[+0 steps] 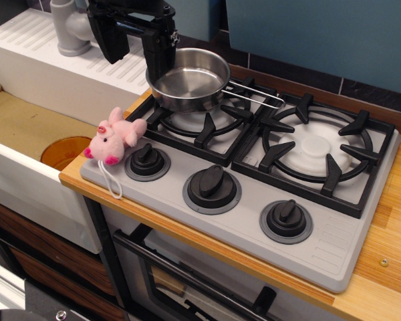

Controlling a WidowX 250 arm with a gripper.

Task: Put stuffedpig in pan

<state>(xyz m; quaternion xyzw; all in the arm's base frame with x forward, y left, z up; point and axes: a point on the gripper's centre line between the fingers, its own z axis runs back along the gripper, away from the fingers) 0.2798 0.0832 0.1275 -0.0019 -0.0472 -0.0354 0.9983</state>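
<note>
The stuffedpig (pixel 113 137), pale pink with a bright pink snout and a white string loop, lies at the front left corner of the grey stove top, beside the left knob. The shiny steel pan (pixel 189 79) sits on the back left burner grate, its wire handle pointing right. My black gripper (pixel 135 41) hangs at the top of the view, over the pan's left rim and well behind the pig. Its fingers look spread apart with nothing between them.
A toy stove (pixel 334 234) with two black burner grates and three black knobs (pixel 212 186) sits on a wooden counter. A white sink with a drainboard (pixel 47 57), a grey faucet (pixel 70 27) and an orange bowl in it lies to the left.
</note>
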